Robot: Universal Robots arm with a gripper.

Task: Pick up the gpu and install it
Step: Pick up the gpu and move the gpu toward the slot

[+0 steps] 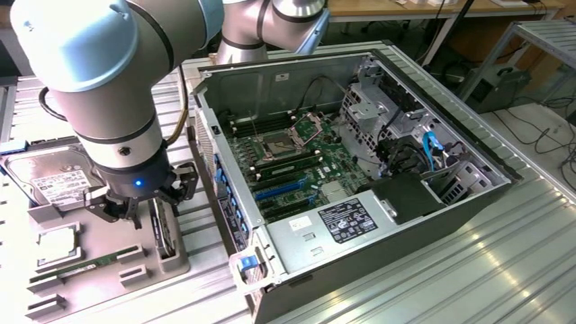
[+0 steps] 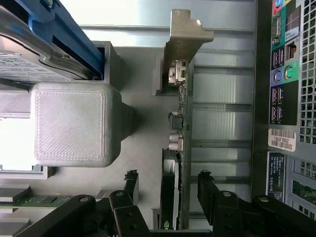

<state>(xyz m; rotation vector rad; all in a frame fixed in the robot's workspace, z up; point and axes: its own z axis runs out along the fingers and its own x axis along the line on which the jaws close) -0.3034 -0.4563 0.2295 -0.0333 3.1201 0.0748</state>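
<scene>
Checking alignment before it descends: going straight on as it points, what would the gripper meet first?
Most likely the gpu, on edge in line between the open jaws of the gripper; depth is unclear.

The arm [image 1: 90,74] low, the tool [image 1: 144,209] straight down, jaws wide apart.

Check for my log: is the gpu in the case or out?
Out: the gpu stands on edge in the grey holder beside the case.

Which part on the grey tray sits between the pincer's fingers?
The graphics card, standing on edge inside the open pincer; hard drive, processor and memory stick are farther off.
</scene>
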